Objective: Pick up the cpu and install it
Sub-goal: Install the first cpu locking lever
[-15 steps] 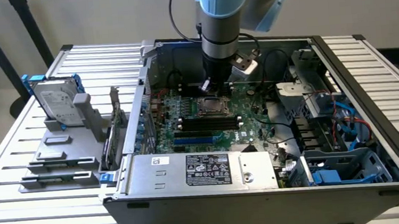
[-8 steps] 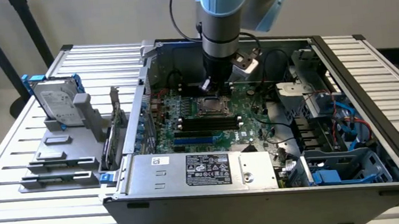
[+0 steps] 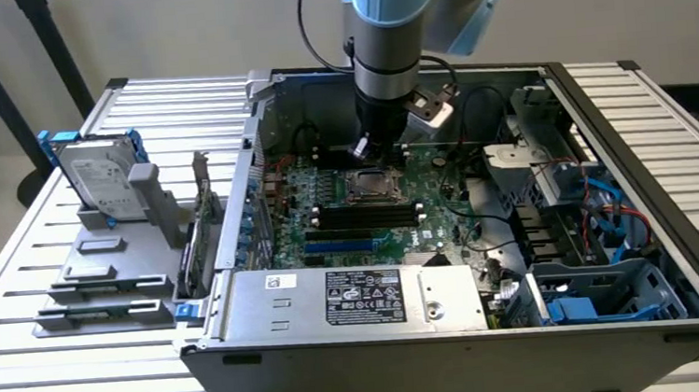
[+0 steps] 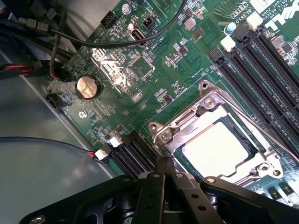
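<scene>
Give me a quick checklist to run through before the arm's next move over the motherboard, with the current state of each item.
1. Gripper shut: ok, the fingers meet at the tip with no gap.
2. Gripper empty: ok, nothing shows between the fingers.
3. CPU in the socket: ok, its shiny silver top lies inside the metal socket frame.
4. CPU seated flat and square: cannot tell, the top looks level, but its edges are partly under the frame.
5. Gripper position: ok, the tip is at the socket frame's edge, beside the CPU, inside the open computer case.
6. Black cable clear of the socket: ok, it crosses the board away from the frame.
</scene>
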